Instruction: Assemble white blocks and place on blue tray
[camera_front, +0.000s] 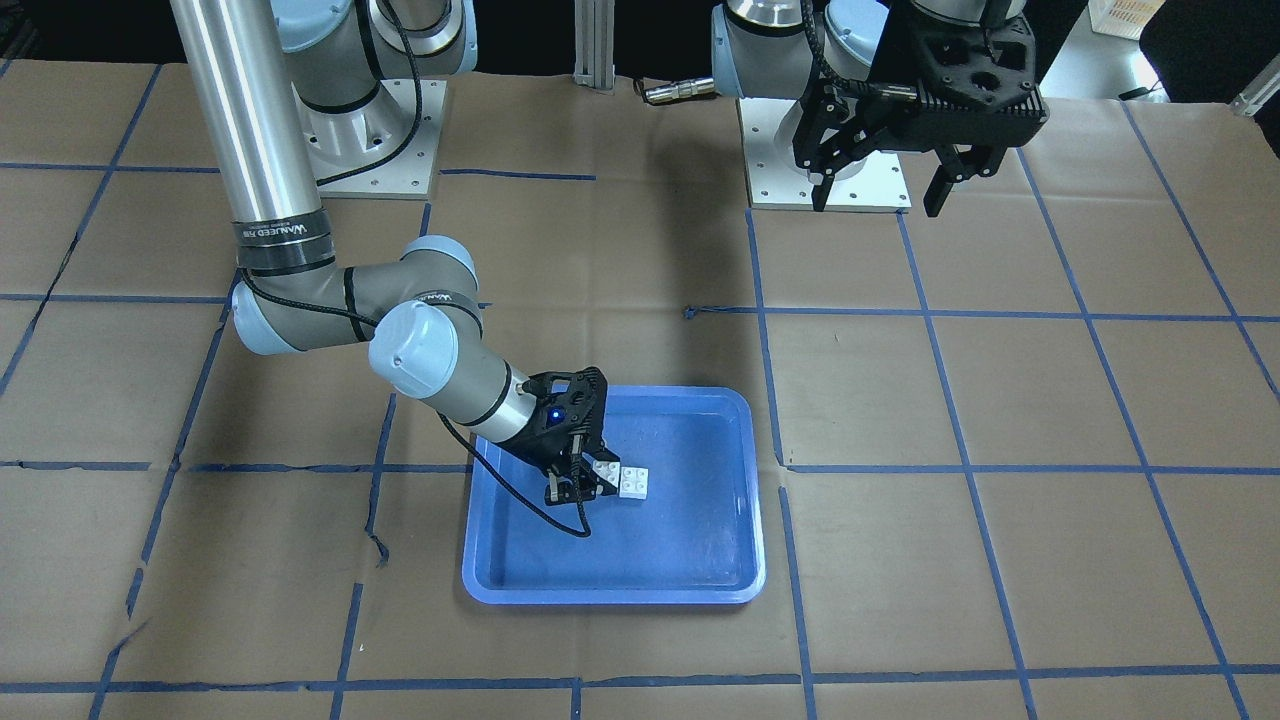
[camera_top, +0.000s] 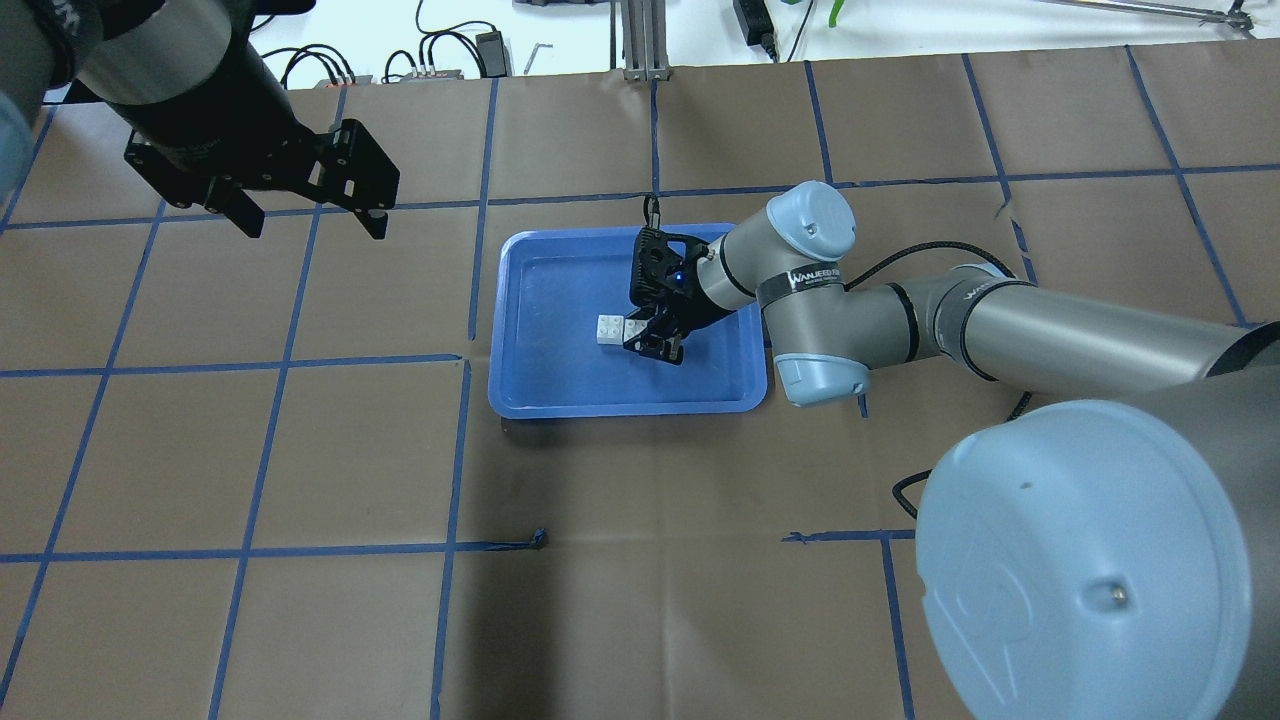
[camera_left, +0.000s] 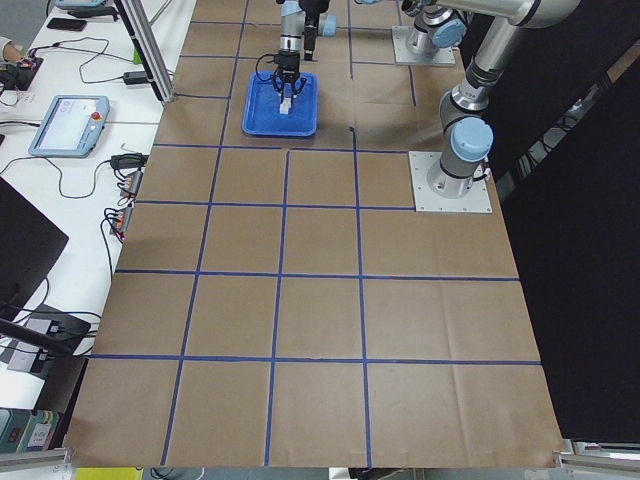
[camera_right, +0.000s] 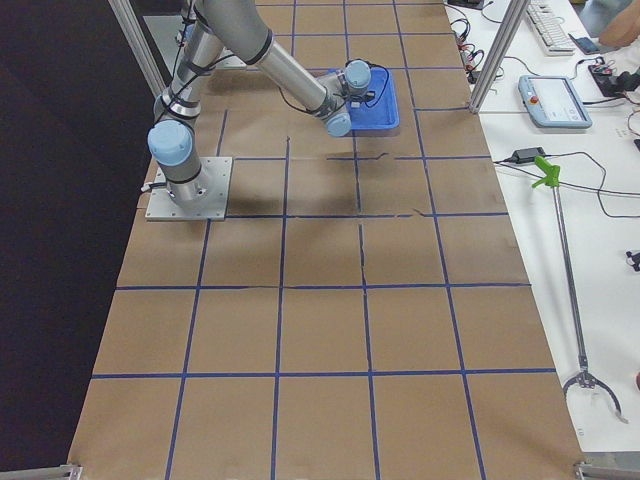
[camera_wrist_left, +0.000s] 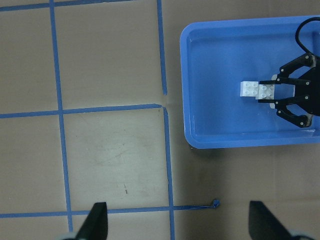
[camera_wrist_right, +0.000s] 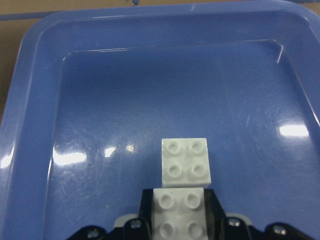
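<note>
Far left, the left gripper (camera_top: 312, 222) hangs up off the paper-covered table (camera_top: 300, 450), fingers spread wide, nothing btwn them. Mid-table sits the blue tray (camera_top: 497, 330). Inside it, approx. center, two white blocks lie side by side, studs up, touching: the free block (camera_top: 607, 329) on the left, then the held block (camera_top: 631, 326), pinched by the right gripper (camera_top: 645, 338) low in the tray. Can't tell if they're clicked together.
</note>
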